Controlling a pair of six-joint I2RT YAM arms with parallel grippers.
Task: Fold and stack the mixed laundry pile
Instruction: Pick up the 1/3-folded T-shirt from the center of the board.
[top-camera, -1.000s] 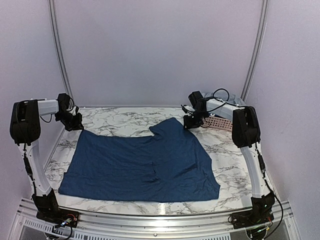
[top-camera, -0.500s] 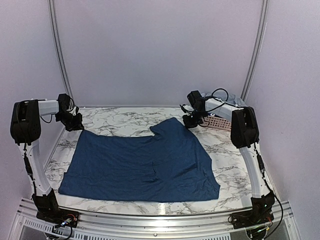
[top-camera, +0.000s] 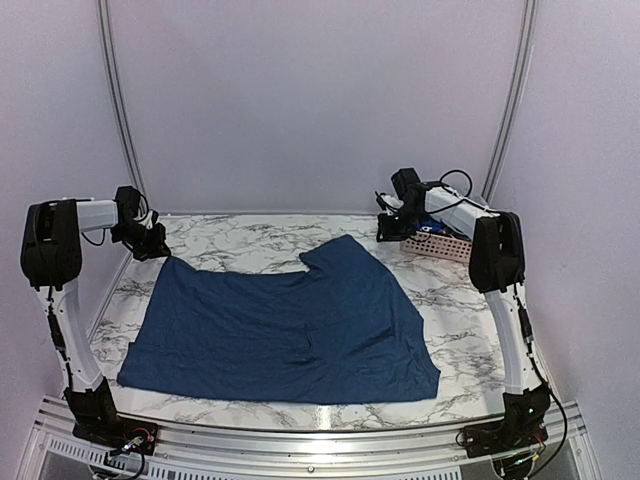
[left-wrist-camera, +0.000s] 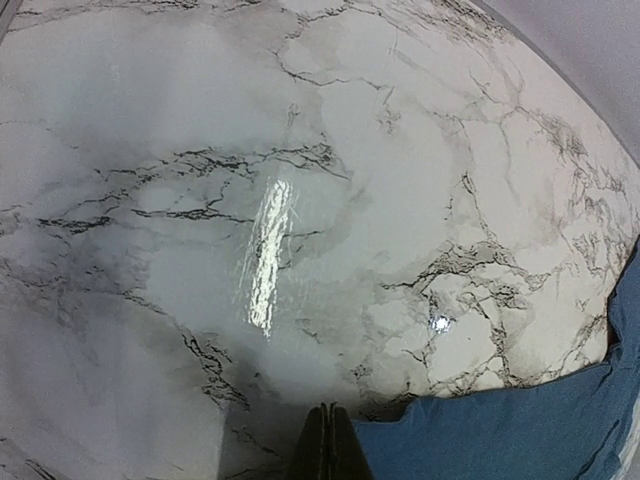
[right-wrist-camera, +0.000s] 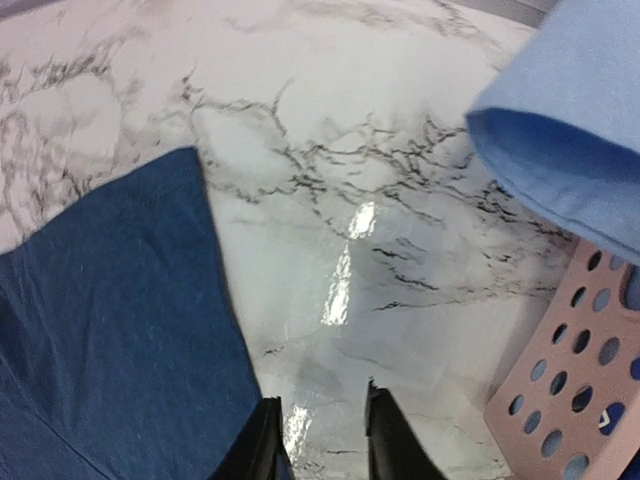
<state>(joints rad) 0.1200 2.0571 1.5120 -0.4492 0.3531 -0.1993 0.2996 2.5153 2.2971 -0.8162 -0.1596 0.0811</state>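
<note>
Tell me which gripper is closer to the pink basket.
Right. The right gripper hovers beside the pink basket at the far right; the left gripper sits at the far left, by a corner of the navy shirt.

White marble-veined table (top-camera: 250, 248) in view, glossy, light glinting off it. A navy shirt (top-camera: 290, 330) lies spread flat across the middle, running down towards 6 o'clock, one corner reaching out to 10 o'clock. Up at 2 o'clock, a pink perforated basket (top-camera: 441, 245) sits on the far edge, apart from the shirt.
</note>
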